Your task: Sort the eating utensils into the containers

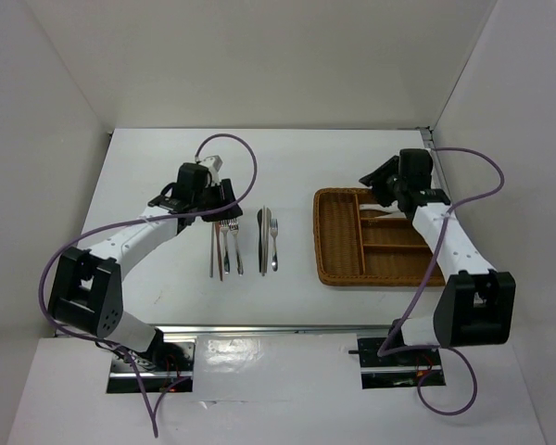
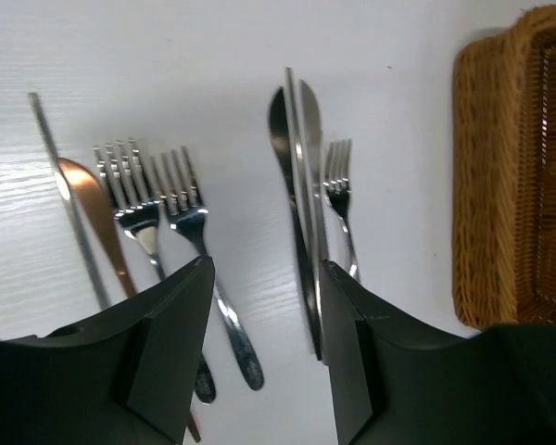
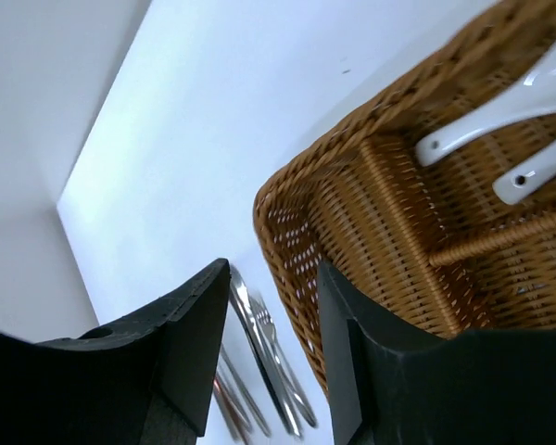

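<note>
The white table filled the space between pale walls, with both arms bolted at its 6 o'clock edge. The left arm reached toward 1 o'clock and the right arm leaned toward 11 o'clock.

The brown wicker tray sat at the table's 3 o'clock side, well apart from the loose cutlery near the middle. Two white soup spoons lay side by side in its far compartment, beyond a woven divider.

The right gripper hung over the middle of the tray's far edge, its fingers spread with nothing between them. The left gripper hovered above the loose cutlery, its fingers likewise parted and gripping nothing.

On the bare table lay two groups. At 9 o'clock were two forks touching side by side, a copper-coloured piece whose kind I could not tell, and a thin grey stick just beside it. At 3 o'clock of those, two knives lay with another thin grey stick between them, with a small fork just beside them on the tray side.
</note>
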